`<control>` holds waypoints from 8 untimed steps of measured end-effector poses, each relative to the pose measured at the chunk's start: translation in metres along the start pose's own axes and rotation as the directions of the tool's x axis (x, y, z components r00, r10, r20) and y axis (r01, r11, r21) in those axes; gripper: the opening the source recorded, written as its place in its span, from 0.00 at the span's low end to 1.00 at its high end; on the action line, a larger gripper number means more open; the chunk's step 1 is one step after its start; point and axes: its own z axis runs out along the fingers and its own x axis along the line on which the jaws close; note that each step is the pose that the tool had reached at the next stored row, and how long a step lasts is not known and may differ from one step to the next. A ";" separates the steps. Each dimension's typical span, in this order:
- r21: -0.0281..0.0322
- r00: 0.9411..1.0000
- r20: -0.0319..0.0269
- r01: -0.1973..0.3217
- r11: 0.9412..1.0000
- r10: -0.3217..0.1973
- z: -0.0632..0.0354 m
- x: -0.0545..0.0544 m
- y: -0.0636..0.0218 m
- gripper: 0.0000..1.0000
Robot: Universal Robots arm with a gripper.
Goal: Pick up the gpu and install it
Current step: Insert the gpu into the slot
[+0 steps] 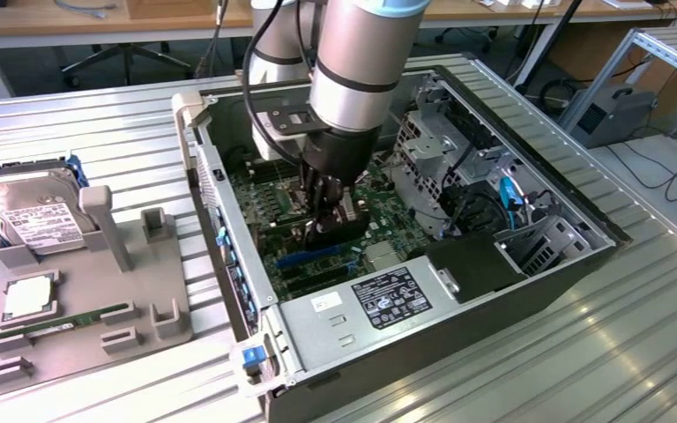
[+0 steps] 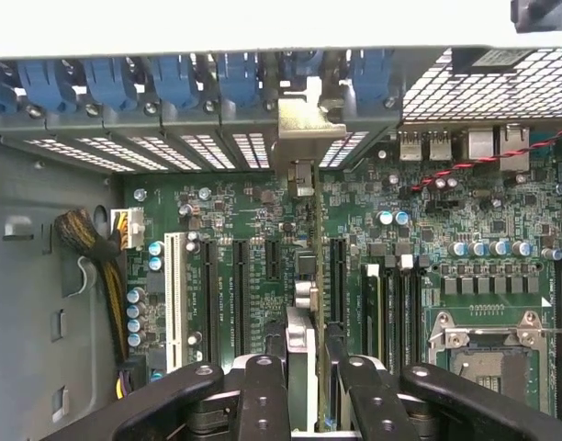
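Note:
My gripper (image 1: 331, 231) reaches down into the open computer case (image 1: 527, 282) and is shut on the gpu (image 1: 336, 220), a dark card held upright over the green motherboard (image 1: 271, 216). In the wrist view I look along the gpu (image 2: 302, 294) edge-on: it runs from between my black fingers (image 2: 263, 395) to its silver bracket (image 2: 309, 121), which sits at the case's rear wall among the blue clips. The card stands in line with the black slots (image 2: 337, 276) of the board. Whether its lower edge is in a slot is hidden.
Outside the case, at the exterior view's left, a grey fixture (image 1: 156, 304) holds a hard drive (image 1: 35, 220) and a green memory stick (image 1: 63, 324). Inside are a drive cage (image 1: 433, 145), a power supply (image 1: 391, 298), yellow-black cables (image 2: 111, 276) and the CPU socket (image 2: 488, 354).

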 end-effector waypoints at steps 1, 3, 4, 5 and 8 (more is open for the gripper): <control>0.000 1.000 0.000 -0.002 1.000 0.002 0.0000 0.000 0.0000 0.27; 0.000 1.000 0.000 -0.004 1.000 0.004 -0.0001 0.000 0.0004 0.27; 0.000 1.000 0.000 -0.005 1.000 0.005 0.0000 0.000 0.0012 0.27; 0.000 1.000 0.000 -0.005 1.000 0.005 0.0001 0.000 0.0021 0.27; 0.001 1.000 0.000 -0.005 1.000 0.005 0.0003 0.000 0.0036 0.27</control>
